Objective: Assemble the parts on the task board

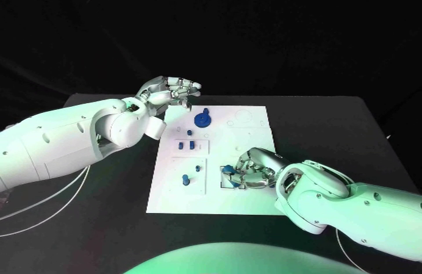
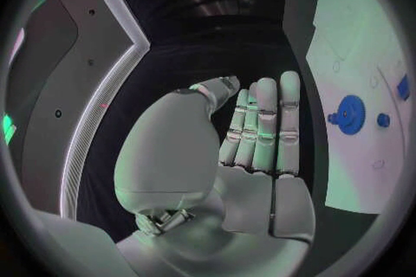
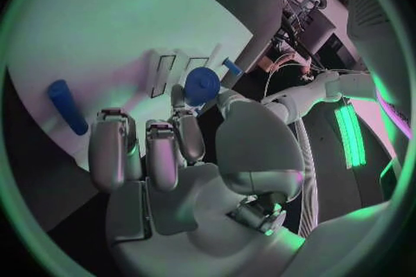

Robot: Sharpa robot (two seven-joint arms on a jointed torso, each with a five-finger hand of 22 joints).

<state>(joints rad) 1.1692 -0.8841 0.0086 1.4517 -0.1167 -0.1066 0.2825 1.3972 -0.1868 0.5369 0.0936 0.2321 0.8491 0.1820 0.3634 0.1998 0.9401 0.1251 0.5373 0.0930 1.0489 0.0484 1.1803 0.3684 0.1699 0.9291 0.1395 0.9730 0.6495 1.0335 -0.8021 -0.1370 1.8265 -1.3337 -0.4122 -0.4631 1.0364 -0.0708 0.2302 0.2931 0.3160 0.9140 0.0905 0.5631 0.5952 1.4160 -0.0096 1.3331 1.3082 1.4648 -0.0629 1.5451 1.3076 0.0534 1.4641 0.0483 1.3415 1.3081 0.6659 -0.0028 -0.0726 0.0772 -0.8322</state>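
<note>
The white task board [image 1: 211,194] lies in the middle of the black table. My right hand [image 1: 252,170] hovers above the board's near right part and pinches a round blue part [image 1: 228,169] [image 3: 204,86] between thumb and fingertips, over a dark square recess. My left hand [image 1: 171,91] [image 2: 260,131] hovers above the board's far left corner, fingers straight and holding nothing. A blue gear [image 1: 202,119] [image 2: 349,113] stands at the far end of the board. Small blue parts [image 1: 182,144] sit mid-board, and a blue cylinder [image 1: 185,179] [image 3: 65,105] lies near the left side.
Black table [image 1: 334,133] surrounds the board on all sides. White cables [image 1: 53,207] trail along the table's left edge under my left arm. Rectangular slots [image 3: 160,73] are cut in the board beyond my right fingers.
</note>
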